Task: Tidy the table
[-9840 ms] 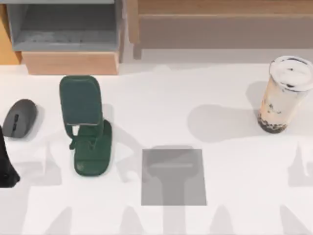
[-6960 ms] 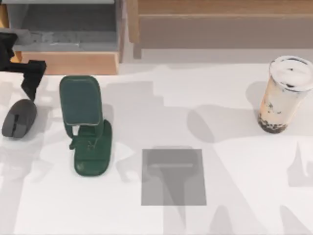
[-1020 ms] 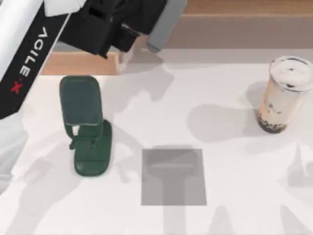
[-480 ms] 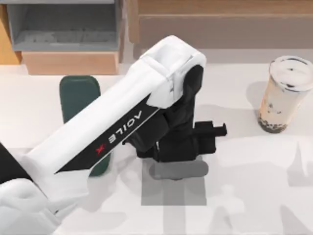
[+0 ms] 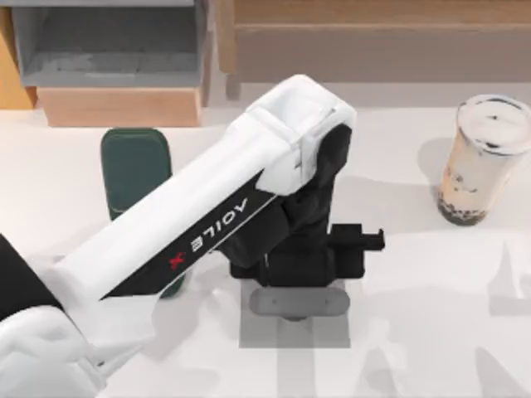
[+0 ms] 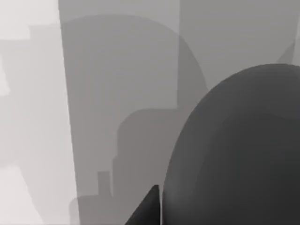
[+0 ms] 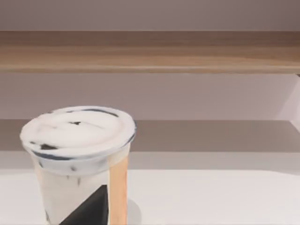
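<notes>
My left arm reaches across the white table (image 5: 398, 149) to the small grey square mat (image 5: 332, 333). Its gripper (image 5: 297, 288) points down, shut on a dark grey computer mouse (image 5: 297, 303) held low over the mat's middle. In the left wrist view the mouse (image 6: 234, 150) looms large in front of the mat (image 6: 122, 93), with one black fingertip (image 6: 146, 208) beside it. I cannot tell whether the mouse touches the mat.
A dark green phone stand (image 5: 133, 166) stands at the left, partly behind my left arm. A milk tea cup (image 5: 483, 157) stands at the right, also close in the right wrist view (image 7: 79, 154). A wood-and-grey shelf unit (image 5: 108, 58) lines the back edge.
The left gripper picked the mouse up from the far left, swung past the shelf, and over the last half second has come lower and nearer the front, over the mat.
</notes>
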Controlling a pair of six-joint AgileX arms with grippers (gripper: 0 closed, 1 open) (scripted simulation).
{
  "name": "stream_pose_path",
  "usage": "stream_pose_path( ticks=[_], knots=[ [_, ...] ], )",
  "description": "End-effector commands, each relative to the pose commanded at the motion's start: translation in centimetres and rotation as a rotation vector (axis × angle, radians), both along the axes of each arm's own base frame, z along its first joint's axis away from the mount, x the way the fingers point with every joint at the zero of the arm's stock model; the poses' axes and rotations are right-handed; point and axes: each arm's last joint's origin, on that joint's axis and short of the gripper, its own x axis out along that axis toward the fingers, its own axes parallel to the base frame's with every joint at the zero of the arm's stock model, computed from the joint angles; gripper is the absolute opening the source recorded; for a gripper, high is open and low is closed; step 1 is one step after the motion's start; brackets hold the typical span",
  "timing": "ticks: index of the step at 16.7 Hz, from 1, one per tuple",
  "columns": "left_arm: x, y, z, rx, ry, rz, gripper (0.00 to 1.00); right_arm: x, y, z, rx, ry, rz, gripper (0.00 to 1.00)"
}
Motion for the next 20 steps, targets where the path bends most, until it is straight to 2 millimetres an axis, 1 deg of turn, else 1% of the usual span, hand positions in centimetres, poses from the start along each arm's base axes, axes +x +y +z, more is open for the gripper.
stream_pose_path(
  ticks=[4, 8, 20],
  knots=[
    [-0.1, -0.1, -1.0, 0.003, 0.003, -0.003, 0.00, 0.0, 0.0, 0.0, 0.000, 0.000, 0.000, 1.00],
    [-0.1, -0.1, -1.1, 0.003, 0.004, -0.004, 0.00, 0.0, 0.0, 0.0, 0.000, 0.000, 0.000, 1.00],
    [-0.1, -0.1, -1.1, 0.003, 0.004, -0.004, 0.90, 0.0, 0.0, 0.0, 0.000, 0.000, 0.000, 1.00]
  ],
)
